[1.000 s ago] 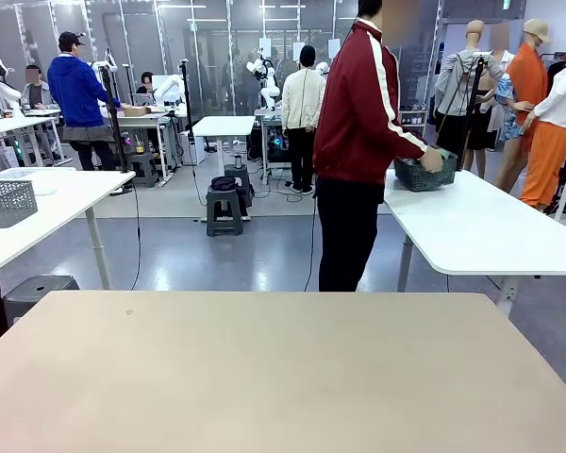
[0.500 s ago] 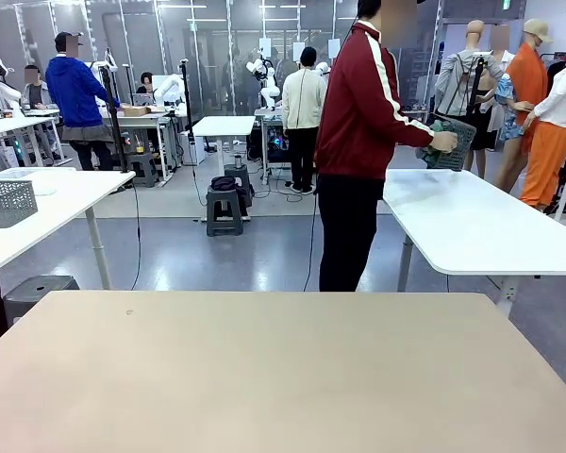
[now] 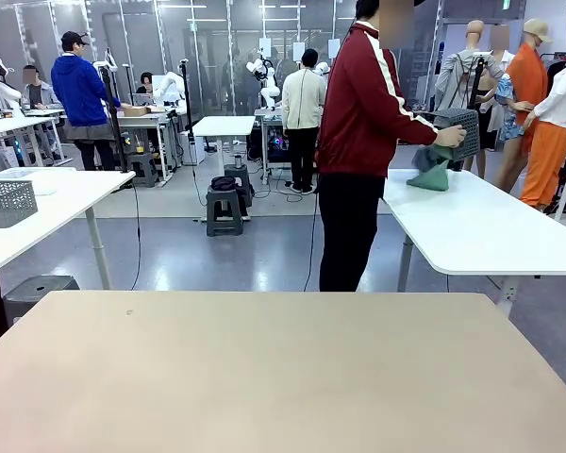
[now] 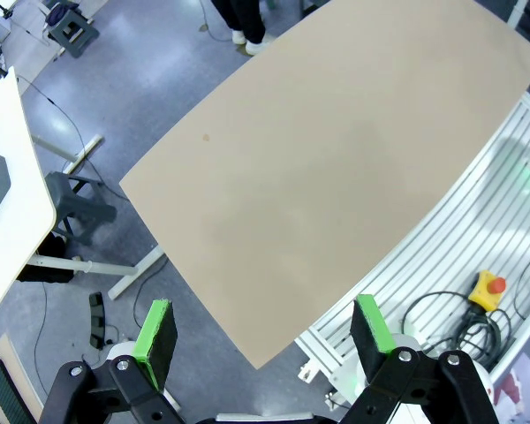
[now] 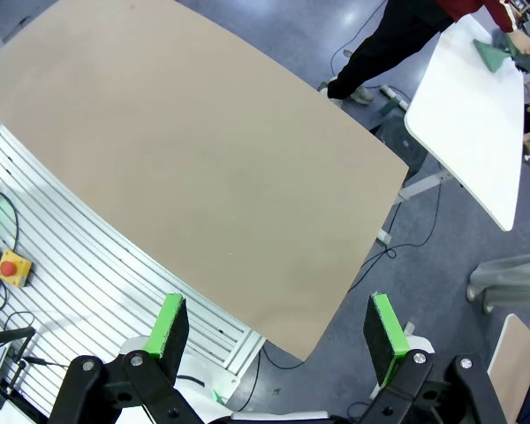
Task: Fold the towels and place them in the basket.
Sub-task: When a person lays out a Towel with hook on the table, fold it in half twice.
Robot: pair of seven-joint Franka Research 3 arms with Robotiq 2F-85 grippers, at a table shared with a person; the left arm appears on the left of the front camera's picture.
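A person in a red jacket stands beyond the tan table point(image 3: 283, 368), facing a white side table point(image 3: 491, 226). Their hand holds the dark grey mesh basket point(image 3: 458, 132) tipped up on its side above that table. Mint-green towels point(image 3: 431, 174) hang bunched out of its mouth onto the white top, and they also appear as a green patch, the towels point(image 5: 495, 53), at the far corner of the right wrist view. My left gripper point(image 4: 263, 329) is open, high above the bare tan table's near edge. My right gripper point(image 5: 276, 327) is open too, equally high, with nothing between its fingers.
Another white table at the left carries a light grey mesh crate point(image 3: 7, 201). Below the wrists lie the white slatted robot base and a red emergency button point(image 4: 488, 284). A stool point(image 3: 224, 203) and other people stand farther back.
The person lifted the basket off the white table and tipped it on its side, and the green towels slid out onto that table. Both grippers stayed still.
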